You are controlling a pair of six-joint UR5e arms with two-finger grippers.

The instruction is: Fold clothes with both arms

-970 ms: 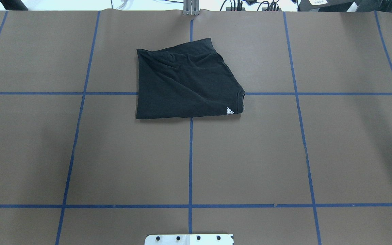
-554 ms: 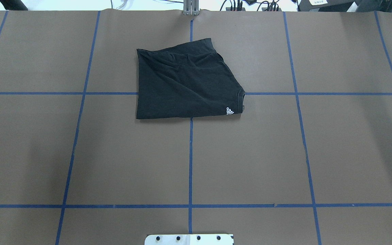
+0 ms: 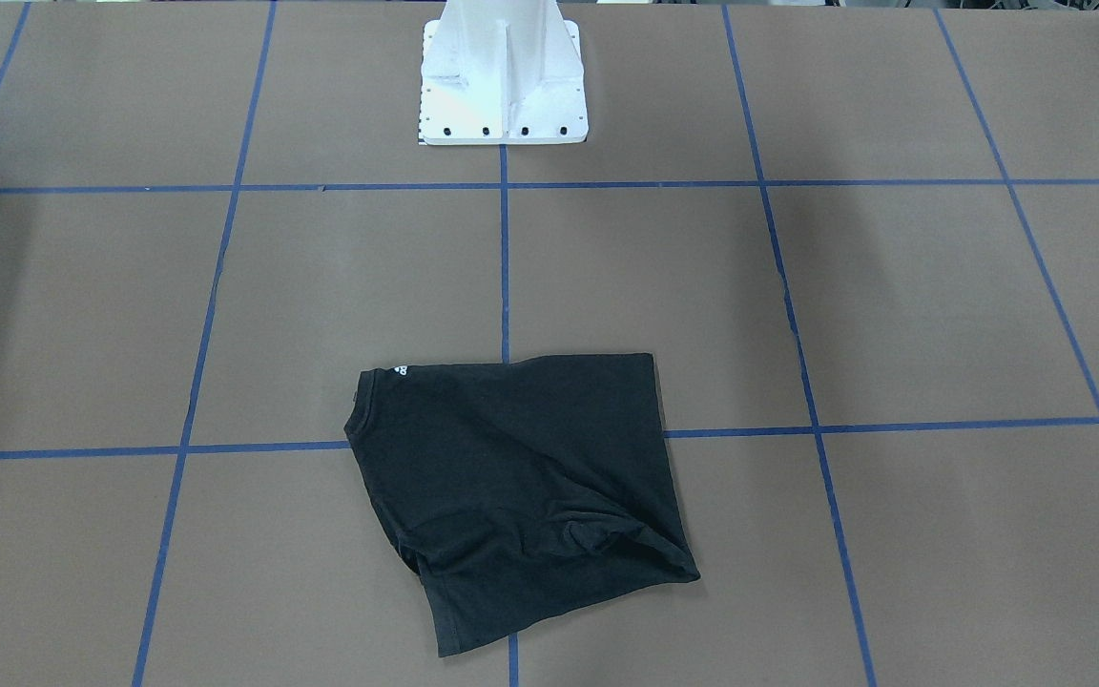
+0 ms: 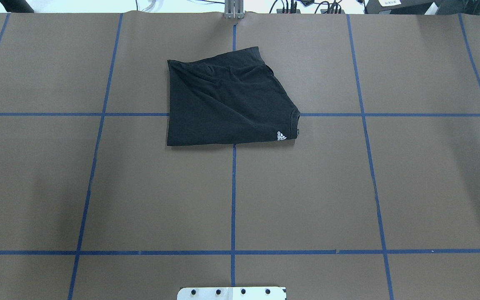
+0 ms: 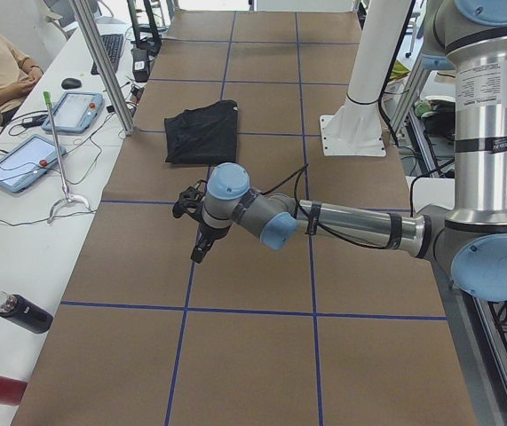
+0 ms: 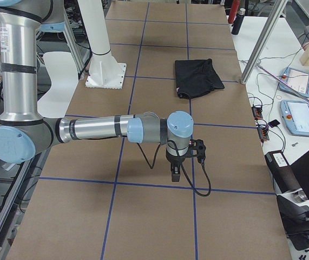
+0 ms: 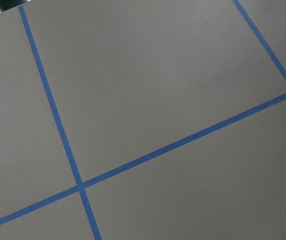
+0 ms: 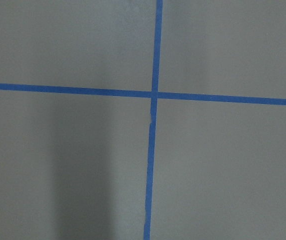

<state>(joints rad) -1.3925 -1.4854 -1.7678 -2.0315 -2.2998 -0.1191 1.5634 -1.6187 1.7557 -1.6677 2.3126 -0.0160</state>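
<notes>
Overhead exterior shows the folded black cotton T-shirt (image 4: 227,104) unmoved by the brown tabletop's (image 4: 423,187) far edge; black two-finger left gripper (image 5: 198,250) and right gripper (image 6: 175,174) hang clear, their opening impossible to tell; folding seems finished

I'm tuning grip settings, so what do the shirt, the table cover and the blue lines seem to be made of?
The shirt looks like soft matte knit fabric, likely cotton: it wrinkles and lies limp. The cover seems matte brown paper or thin card, flat and unshiny. The lines look like blue tape, with small nicks and joins.
</notes>
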